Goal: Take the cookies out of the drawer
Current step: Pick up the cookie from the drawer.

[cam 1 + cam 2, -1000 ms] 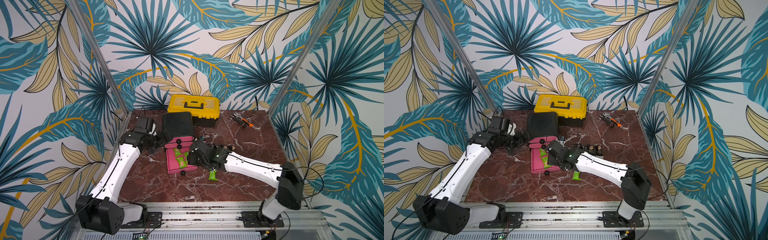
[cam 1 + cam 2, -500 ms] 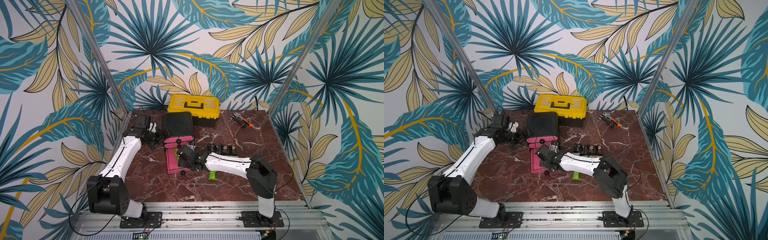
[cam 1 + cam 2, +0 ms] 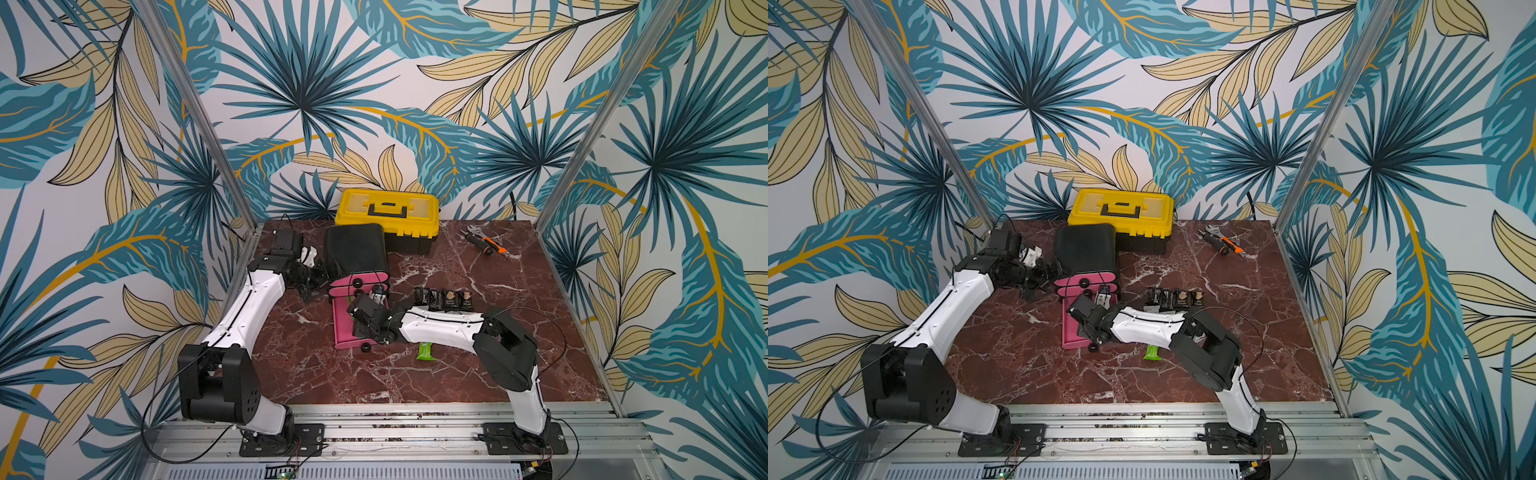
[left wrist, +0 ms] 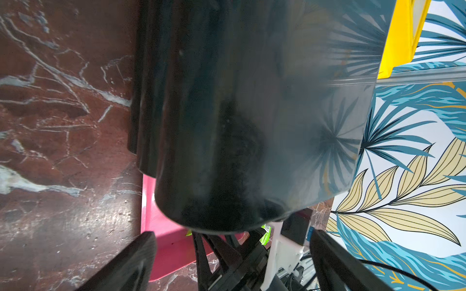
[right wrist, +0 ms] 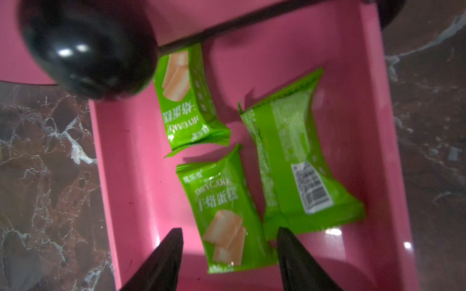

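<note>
Cookies (image 5: pixel 224 214) sit right of my left pincer (image 3: pixel 315 279), which gapes empty beside the black cabinet (image 3: pixel 353 249): three green ones in the pink drawer (image 5: pixel 126 163), my right pincer (image 5: pixel 228 233) open astride one (not gripping it). Further right on the desk (image 3: pixel 561 332) lie a green packet (image 3: pixel 426 351) and a black row (image 3: pixel 442 298).

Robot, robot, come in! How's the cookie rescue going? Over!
Right gripper open, over the pink drawer. Left gripper open, beside the black cabinet. Three green packets inside. Upper drawer covers one's end.
</note>
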Tool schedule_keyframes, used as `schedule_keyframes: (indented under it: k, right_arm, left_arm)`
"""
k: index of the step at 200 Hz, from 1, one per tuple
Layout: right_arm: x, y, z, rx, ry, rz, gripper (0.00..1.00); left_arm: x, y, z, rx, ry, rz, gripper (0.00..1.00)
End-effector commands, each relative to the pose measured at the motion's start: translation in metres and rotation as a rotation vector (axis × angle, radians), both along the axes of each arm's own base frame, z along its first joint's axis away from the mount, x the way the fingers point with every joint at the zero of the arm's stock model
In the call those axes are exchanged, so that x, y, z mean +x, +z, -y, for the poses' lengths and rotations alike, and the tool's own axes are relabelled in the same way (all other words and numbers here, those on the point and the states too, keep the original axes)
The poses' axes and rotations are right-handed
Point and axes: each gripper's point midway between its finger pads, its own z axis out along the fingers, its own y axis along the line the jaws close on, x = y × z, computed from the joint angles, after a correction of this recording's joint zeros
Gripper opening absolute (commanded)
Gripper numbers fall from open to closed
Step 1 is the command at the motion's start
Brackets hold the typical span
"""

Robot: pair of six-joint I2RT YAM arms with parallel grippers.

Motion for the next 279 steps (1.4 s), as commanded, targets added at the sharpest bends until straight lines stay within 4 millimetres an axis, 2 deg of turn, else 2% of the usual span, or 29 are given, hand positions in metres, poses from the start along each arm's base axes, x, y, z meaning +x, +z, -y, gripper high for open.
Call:
schedule_keyframes:
  k: [1,66,113,166,227,279]
  right_arm:
    - [-0.008,-0.023,0.004,-0.061,0.012,-0.021,0.63]
    - [-0.010,-0.042,0.006,-0.120,0.020,-0.045,0.59]
    - [-0.011,-0.046,0.003,-0.138,0.045,-0.060,0.45]
    - [-0.007,-0.018,0.001,-0.127,0.077,-0.007,0.22]
    - [-0.006,0.024,0.004,-0.076,0.077,0.050,0.15]
    - [-0.009,0.052,0.013,-0.031,0.060,0.083,0.14]
  left_arm:
    - [-0.005,0.001,0.000,0.002,-0.027,-0.002,1.00]
    - [-0.004,-0.002,0.000,0.019,-0.043,-0.020,1.00]
    - [-0.004,-0.003,-0.002,0.024,-0.039,-0.023,1.00]
    - [-0.001,0.011,-0.003,0.035,-0.035,-0.003,1.00]
    - [-0.006,0.019,-0.007,0.055,-0.019,0.007,1.00]
    - [-0.011,0.027,-0.009,0.066,-0.011,0.025,1.00]
